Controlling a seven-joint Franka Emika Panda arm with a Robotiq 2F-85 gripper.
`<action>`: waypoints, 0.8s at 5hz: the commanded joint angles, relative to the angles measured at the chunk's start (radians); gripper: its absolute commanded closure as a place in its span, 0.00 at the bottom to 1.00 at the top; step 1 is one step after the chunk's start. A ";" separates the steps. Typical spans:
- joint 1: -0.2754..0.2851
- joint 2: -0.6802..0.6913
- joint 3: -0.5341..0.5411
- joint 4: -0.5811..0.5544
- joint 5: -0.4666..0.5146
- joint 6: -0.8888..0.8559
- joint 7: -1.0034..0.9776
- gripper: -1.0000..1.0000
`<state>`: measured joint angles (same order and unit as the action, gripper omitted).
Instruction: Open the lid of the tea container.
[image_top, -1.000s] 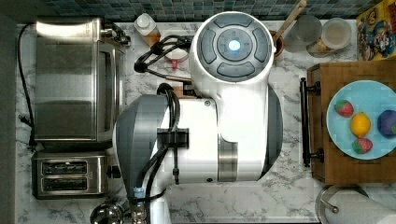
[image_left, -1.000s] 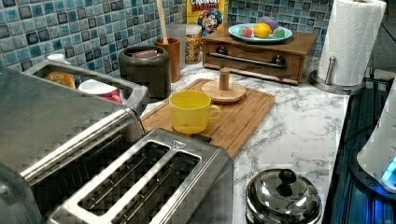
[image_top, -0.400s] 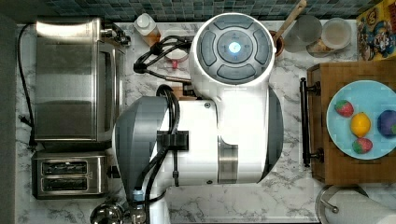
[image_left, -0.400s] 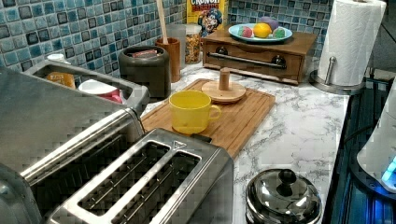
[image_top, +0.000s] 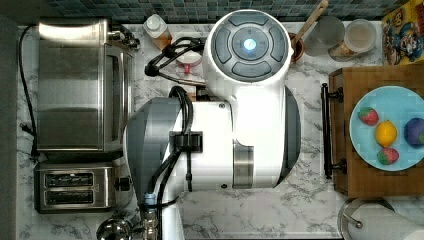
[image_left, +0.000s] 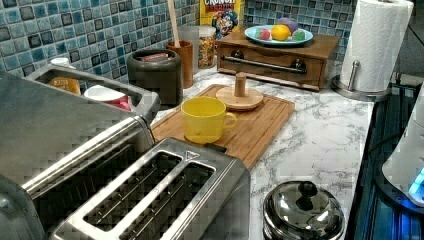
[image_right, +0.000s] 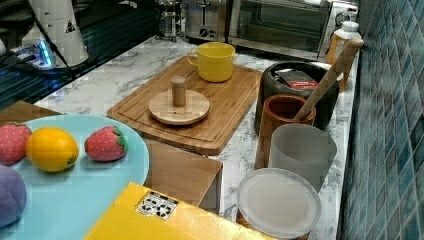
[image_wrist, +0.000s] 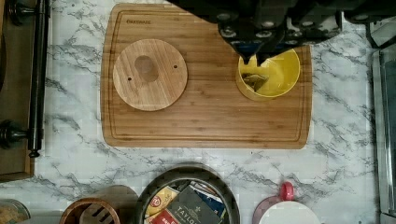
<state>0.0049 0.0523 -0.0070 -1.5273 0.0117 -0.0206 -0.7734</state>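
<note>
In the left view, going from left to right, you have the toaster nearest the camera, then the tea container standing open against the tiled wall, with the brown spoon pot just beside it on the left view's right. The yellow cup sits on the near end of the wooden board, and the lid lies flat on the board's far end, knob up, well apart from the container. Farther right stand the drawer box with its blue plate of fruit, then the paper towel roll.

From the wrist view you see the lid resting wholly on the board, the container uncovered with tea packets showing inside, and a tea bag in the cup. Your gripper hangs above the cup's rim with its fingertips pressed close together, holding nothing that you can make out.
</note>
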 joint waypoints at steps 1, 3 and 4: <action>0.002 -0.030 -0.002 0.001 -0.001 -0.002 0.001 1.00; 0.004 -0.102 -0.018 -0.237 -0.051 0.184 0.022 1.00; -0.019 -0.124 -0.024 -0.362 -0.112 0.284 0.073 1.00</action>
<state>0.0023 -0.0380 -0.0090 -1.7275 -0.0461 0.2479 -0.7651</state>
